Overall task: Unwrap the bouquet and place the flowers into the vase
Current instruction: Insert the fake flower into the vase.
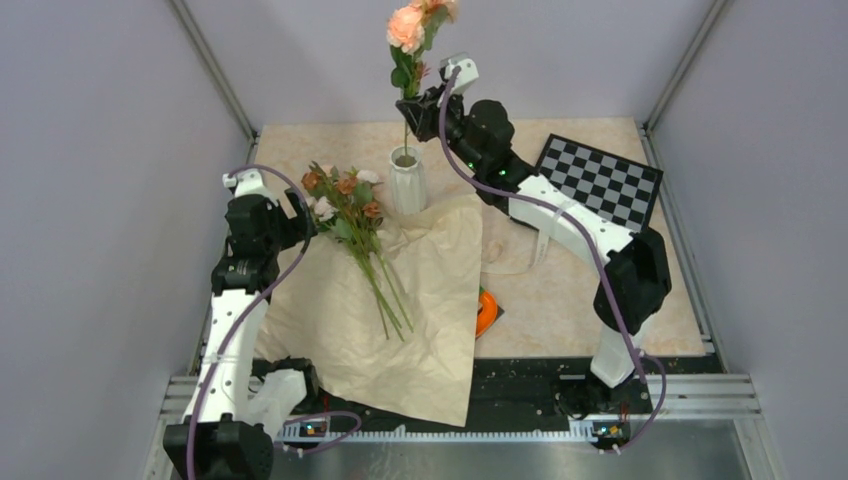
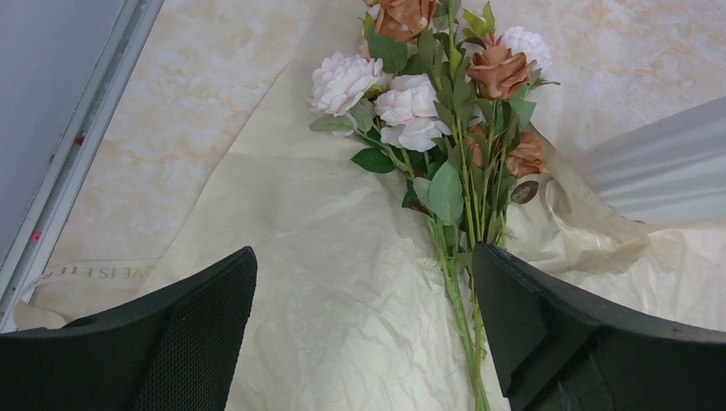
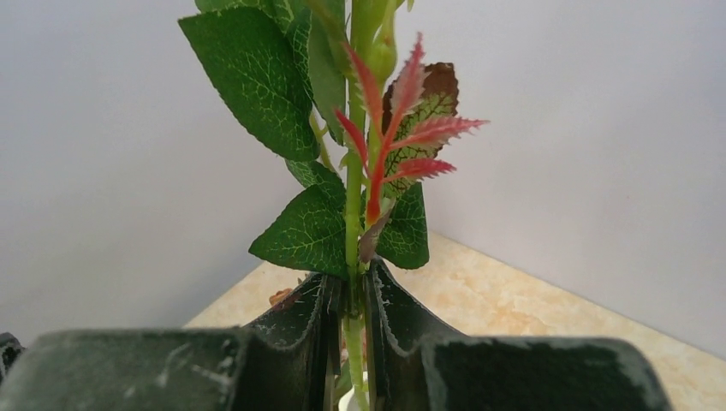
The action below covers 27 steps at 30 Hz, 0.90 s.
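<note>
Pale grey walls, marbled beige tabletop

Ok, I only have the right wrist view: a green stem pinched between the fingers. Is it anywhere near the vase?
Observer: Yes. The right gripper holds the stem upright, with its lower end inside the vase.
Operator: What's on top of it?
Observer: A peach rose.
Operator: And the other flowers?
Observer: The other flowers lie on the opened paper, left of the vase, and the open left gripper hovers by them.
</note>
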Available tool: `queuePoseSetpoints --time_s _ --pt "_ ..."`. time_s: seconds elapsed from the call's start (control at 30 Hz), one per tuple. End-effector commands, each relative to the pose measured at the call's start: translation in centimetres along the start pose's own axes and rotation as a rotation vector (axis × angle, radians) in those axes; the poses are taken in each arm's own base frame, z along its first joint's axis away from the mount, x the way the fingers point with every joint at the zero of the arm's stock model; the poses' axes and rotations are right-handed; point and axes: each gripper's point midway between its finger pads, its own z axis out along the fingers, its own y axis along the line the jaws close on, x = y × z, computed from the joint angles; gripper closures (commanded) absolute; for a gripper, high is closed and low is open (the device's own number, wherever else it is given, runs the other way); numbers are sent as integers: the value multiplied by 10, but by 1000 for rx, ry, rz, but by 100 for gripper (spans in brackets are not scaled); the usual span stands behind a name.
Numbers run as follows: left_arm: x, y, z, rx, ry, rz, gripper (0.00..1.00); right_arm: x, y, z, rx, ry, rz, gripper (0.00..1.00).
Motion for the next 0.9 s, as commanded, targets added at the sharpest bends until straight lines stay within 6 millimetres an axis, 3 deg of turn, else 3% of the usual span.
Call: queuePoseSetpoints --time_s 0.0,0.43,0.73,0.87 --pt "-12 1 -3 1 -53 10 1 -4 0 6 -22 -67 5 100" --pt "-11 3 -3 -6 -54 16 1 63 -13 14 0 26 12 100" --pt "-9 2 -1 -1 -44 18 1 94 -22 11 26 85 9 100" --pt "-8 0 -1 8 -40 21 1 105 -25 10 35 107 7 95"
